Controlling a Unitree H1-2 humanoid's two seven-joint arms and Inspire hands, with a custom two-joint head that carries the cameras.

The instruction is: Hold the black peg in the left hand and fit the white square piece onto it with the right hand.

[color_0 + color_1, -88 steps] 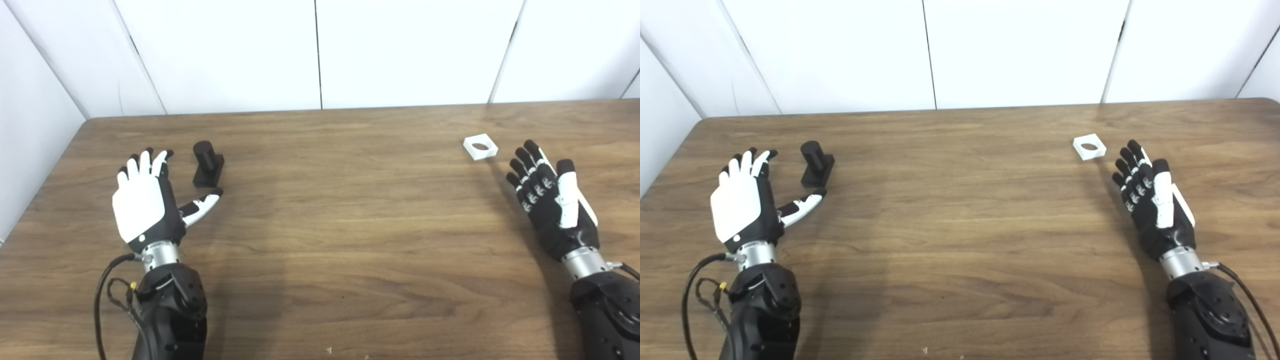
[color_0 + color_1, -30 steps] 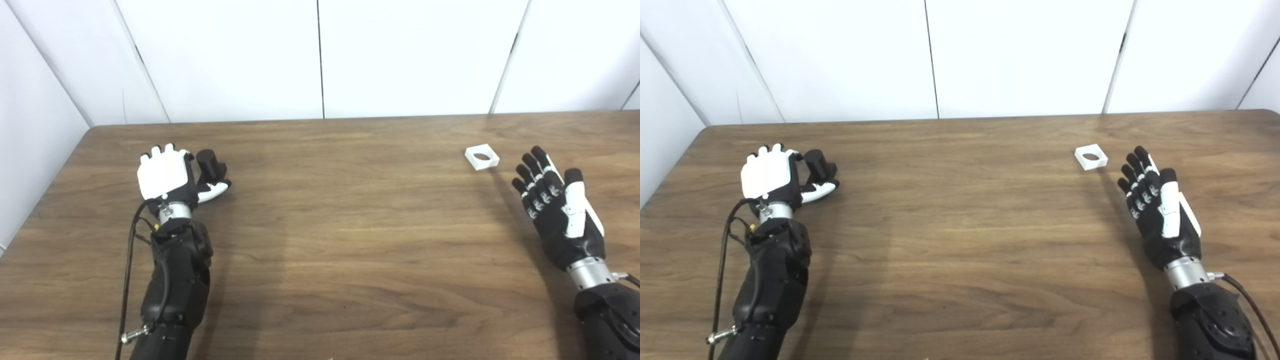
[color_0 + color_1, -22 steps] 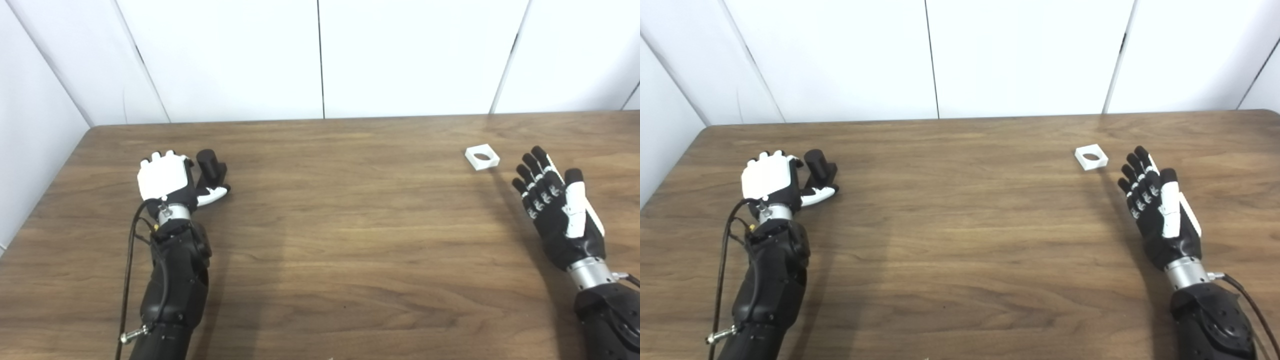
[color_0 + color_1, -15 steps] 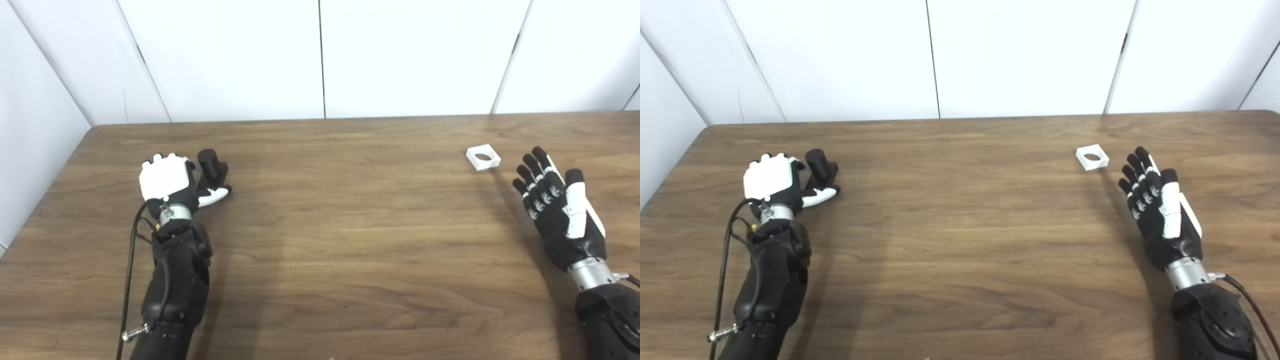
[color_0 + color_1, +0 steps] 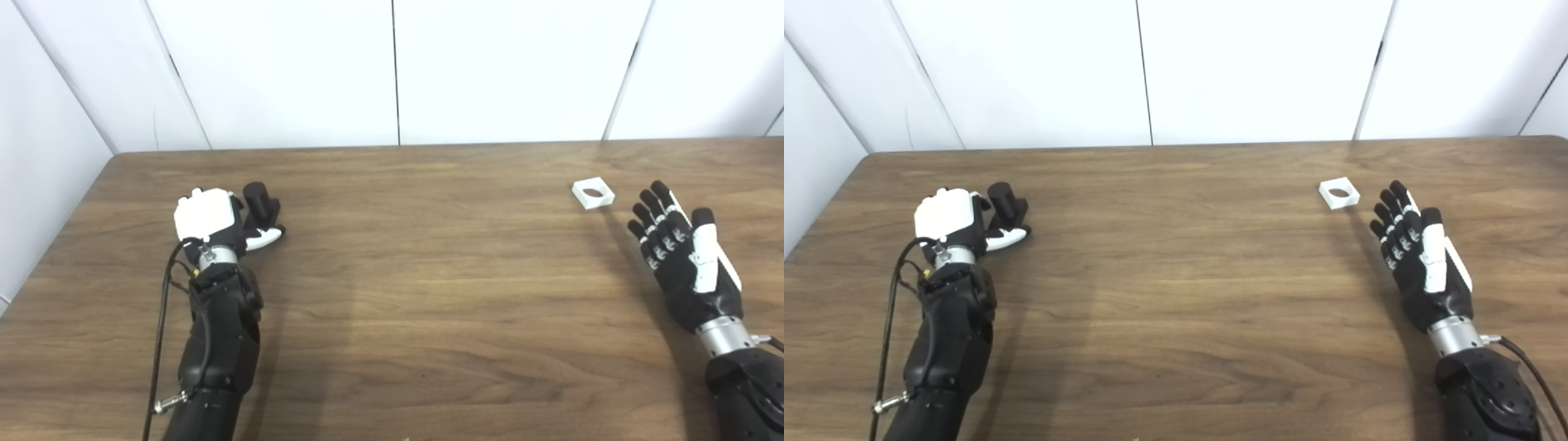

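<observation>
1. Left eye view: a brown wooden bench (image 5: 416,275) fills the lower two thirds of the frame, with white wall panels above.
2. At middle left, the left hand (image 5: 208,217) lies with its white back facing up, fingers still open beside the black peg (image 5: 260,205); its thumb lies across the peg's base. The peg stands upright on the bench, touching the hand.
3. At upper right, the white square piece (image 5: 593,193) lies flat on the bench, its round hole facing up.
4. At right, the right hand (image 5: 683,254) is spread wide and holds nothing. Its fingertips are near the square piece but apart from it.
5. Right eye view: the same scene sits a little further left in the frame. The left hand (image 5: 952,220) is open beside the black peg (image 5: 1004,205) at middle left; the white square piece (image 5: 1339,193) lies just above the wide-spread right hand (image 5: 1418,257).
</observation>
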